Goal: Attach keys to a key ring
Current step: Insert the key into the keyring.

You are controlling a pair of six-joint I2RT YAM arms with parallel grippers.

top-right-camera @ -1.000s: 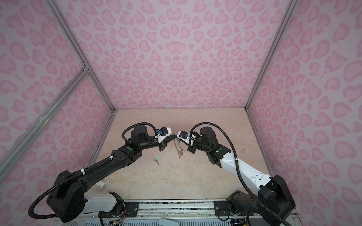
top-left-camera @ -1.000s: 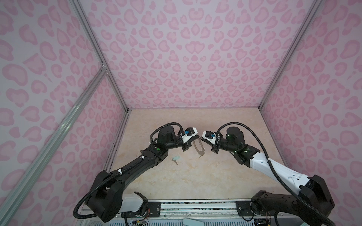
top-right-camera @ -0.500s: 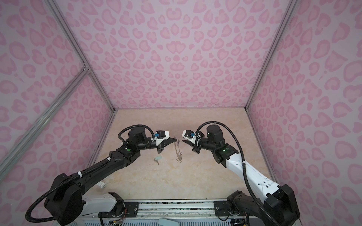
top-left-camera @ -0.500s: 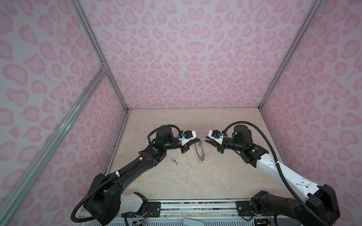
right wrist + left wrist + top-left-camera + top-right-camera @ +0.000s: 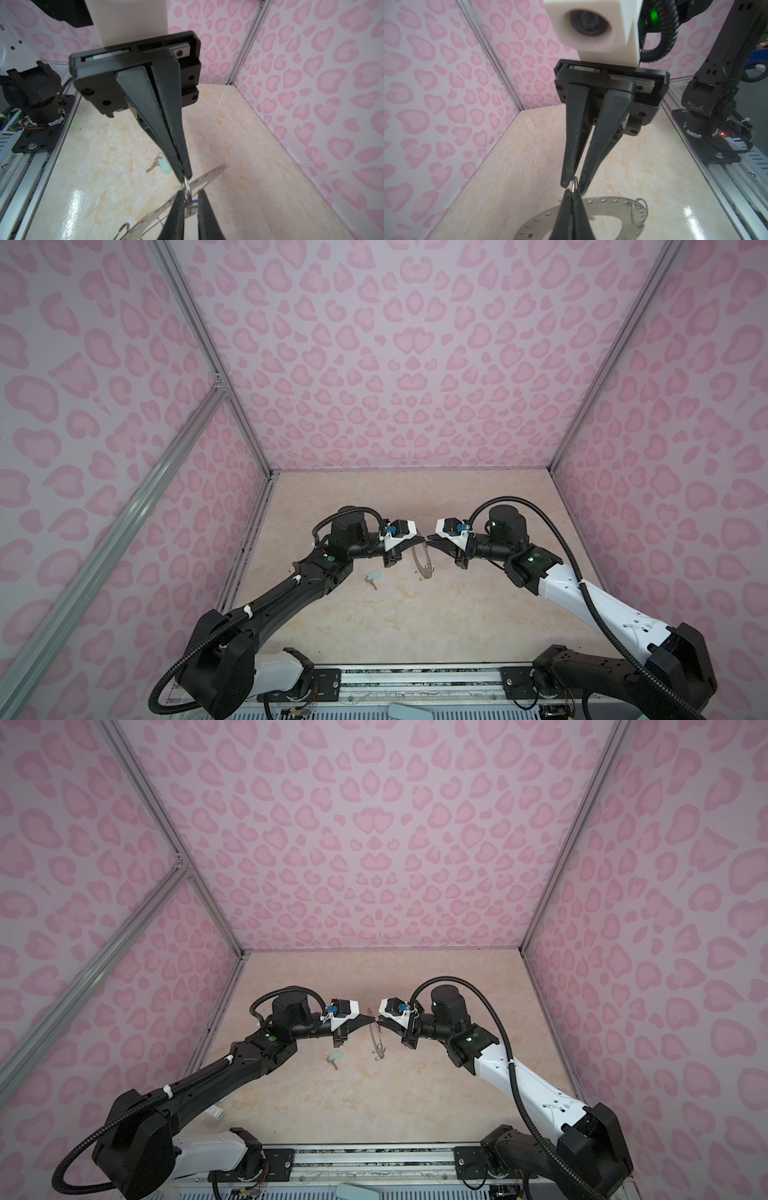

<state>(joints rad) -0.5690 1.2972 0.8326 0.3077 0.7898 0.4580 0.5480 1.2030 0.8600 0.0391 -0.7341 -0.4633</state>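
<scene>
Top views first: in both we see the key ring (image 5: 422, 561) hanging on edge over the table (image 5: 415, 635). It's pinched at its top by the left gripper (image 5: 424, 538), we reckon so the rim loops are free to work on. The right gripper (image 5: 430, 540) comes at the key ring from the opposite side, nose to nose with the left one. The mint key (image 5: 372, 577) lies flat on the table, a bit off from the key ring on the left arm's side, so it's not attached yet.

Left wrist: the left gripper (image 5: 571, 192) is closed tight on a small wire loop (image 5: 574, 184) at the key ring's (image 5: 612, 202) rim. The right gripper's jaws sit slightly apart either side of that same loop; we can't tell if they actually pinch it.

Right wrist: same story from the other side of the key ring. Between the right gripper's fingers (image 5: 178, 207) there's the loop plus a blue bit (image 5: 194, 204), probably a key tag. Looks to us like the right arm is going for the loop while the left steadies the key ring.
</scene>
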